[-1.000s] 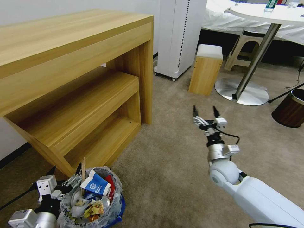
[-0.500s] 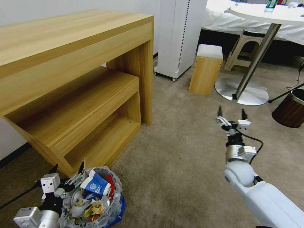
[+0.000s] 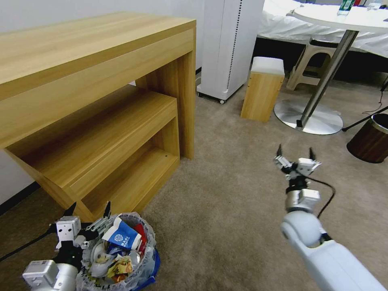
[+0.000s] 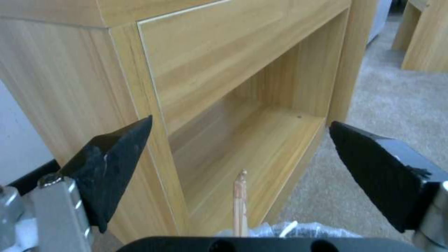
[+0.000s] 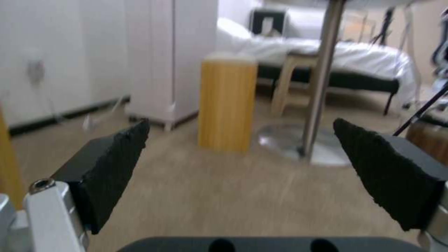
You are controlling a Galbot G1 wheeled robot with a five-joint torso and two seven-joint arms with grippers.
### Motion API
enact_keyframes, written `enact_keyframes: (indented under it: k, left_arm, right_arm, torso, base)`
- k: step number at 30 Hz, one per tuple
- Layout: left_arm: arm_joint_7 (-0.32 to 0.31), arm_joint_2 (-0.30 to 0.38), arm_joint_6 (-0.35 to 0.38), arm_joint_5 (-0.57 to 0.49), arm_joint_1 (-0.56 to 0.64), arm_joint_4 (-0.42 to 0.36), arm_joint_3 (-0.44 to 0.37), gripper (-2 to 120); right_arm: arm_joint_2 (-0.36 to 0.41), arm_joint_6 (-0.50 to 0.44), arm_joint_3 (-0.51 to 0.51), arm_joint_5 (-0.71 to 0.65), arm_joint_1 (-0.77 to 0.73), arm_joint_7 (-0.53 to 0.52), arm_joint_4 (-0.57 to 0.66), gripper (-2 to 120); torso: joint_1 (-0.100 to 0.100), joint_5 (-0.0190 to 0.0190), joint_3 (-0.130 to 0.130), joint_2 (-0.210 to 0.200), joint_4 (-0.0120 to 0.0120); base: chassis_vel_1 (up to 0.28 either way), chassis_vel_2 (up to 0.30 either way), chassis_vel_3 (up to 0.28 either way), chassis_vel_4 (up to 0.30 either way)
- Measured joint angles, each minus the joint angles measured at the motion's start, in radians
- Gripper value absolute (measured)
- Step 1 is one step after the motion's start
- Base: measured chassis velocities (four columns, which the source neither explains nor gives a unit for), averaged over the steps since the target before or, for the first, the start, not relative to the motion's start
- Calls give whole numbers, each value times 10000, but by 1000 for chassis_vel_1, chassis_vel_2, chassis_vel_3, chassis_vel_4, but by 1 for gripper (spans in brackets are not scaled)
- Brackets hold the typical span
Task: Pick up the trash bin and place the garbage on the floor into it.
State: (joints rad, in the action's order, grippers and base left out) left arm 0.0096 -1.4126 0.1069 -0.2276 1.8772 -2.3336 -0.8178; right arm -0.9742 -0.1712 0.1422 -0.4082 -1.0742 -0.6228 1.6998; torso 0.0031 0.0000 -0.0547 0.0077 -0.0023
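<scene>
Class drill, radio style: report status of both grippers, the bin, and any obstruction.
Left gripper open beside trash bin. Right gripper open, empty, over floor. Bin holds garbage. Nothing obstructing.

Over the last second the right pincer (image 3: pixel 295 153) has swung away from the wooden bench (image 3: pixel 97 81) and drawn back along the floor (image 3: pixel 226 202), its fingers staying spread. The left pincer (image 3: pixel 89 209), also spread, has crept forward beside the trash bin (image 3: pixel 137 268), nearer the bench's lower corner.
</scene>
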Motion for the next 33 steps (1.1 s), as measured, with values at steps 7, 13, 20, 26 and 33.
enact_keyframes:
  k: [7,13,20,26,33]
  left_arm:
    - [-64,-35,26,-32,-14,46,-75,100]
    - [-231,-88,125,-59,-23,78,-126,100]
    - [-399,-165,182,-101,-54,208,-109,100]
    - [-545,-159,251,-215,-65,309,-110,100]
    - [-550,-154,259,-224,-64,315,-113,100]
  right_arm:
    - [-158,-170,-519,-24,482,147,-460,100]
    - [-205,-236,-598,241,569,54,-311,100]
    - [-195,-214,-523,367,375,39,8,100]
    - [-218,-399,-442,458,278,75,-24,100]
    - [-219,-414,-436,459,270,89,-27,100]
  torso:
    - [1,-1,0,0,0]
    - [1,0,0,-1,-2]
    - [0,-1,0,0,-2]
    - [1,-1,0,0,-2]
    - [1,0,0,-1,-2]
  base:
    - [0,0,0,0]
    - [0,0,0,0]
    - [0,0,0,0]
    - [0,0,0,0]
    - [0,0,0,0]
